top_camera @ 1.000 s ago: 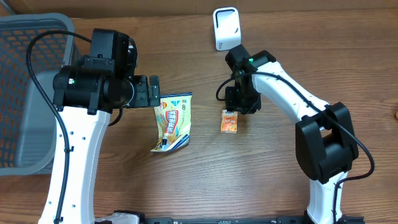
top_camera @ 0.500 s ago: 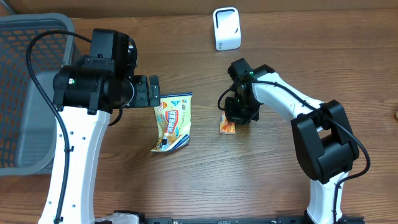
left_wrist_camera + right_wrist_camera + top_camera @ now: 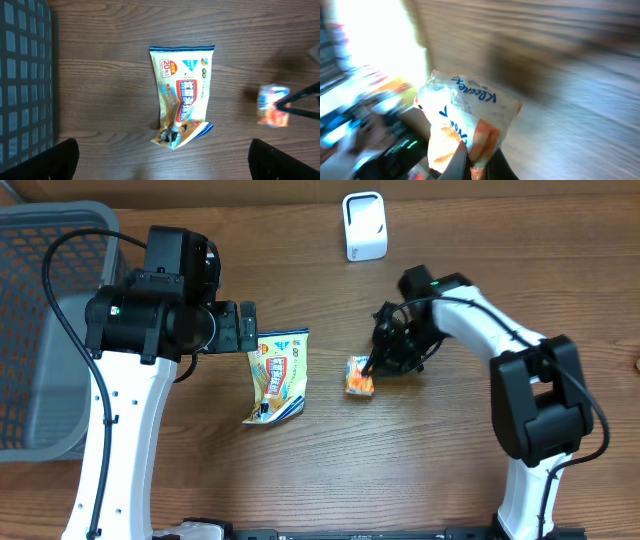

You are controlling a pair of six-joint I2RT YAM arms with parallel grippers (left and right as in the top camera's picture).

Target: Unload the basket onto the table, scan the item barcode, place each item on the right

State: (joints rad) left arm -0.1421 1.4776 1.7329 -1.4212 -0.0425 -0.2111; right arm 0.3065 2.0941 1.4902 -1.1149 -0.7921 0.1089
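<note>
Although the right gripper (image 3: 374,367) is clamped on the small packet (image 3: 359,376), the packet is held well short of the white scanner (image 3: 363,225). Pickup looks done; showing the barcode is left. The wood-grain table (image 3: 330,470) is flat and matte. A grey mesh basket (image 3: 40,330) stands far sideways from the scanner. A glossy, crumpled yellow pouch (image 3: 278,375) lies nearer it, under the left gripper (image 3: 246,330), whose jaws are spread and empty. The scanner is a smooth, rounded block, and the packet is crinkly orange-and-white film.

White-and-black robot arms: two, the left arm (image 3: 120,430) and the right arm (image 3: 480,330)
Flat yellow-and-blue foil pouch (image 3: 278,375): one
Small orange-and-white plastic packet (image 3: 359,376): one
White box-shaped scanner (image 3: 364,225): one
Grey plastic mesh basket (image 3: 25,380): one
Brown wooden table (image 3: 400,470): one
</note>
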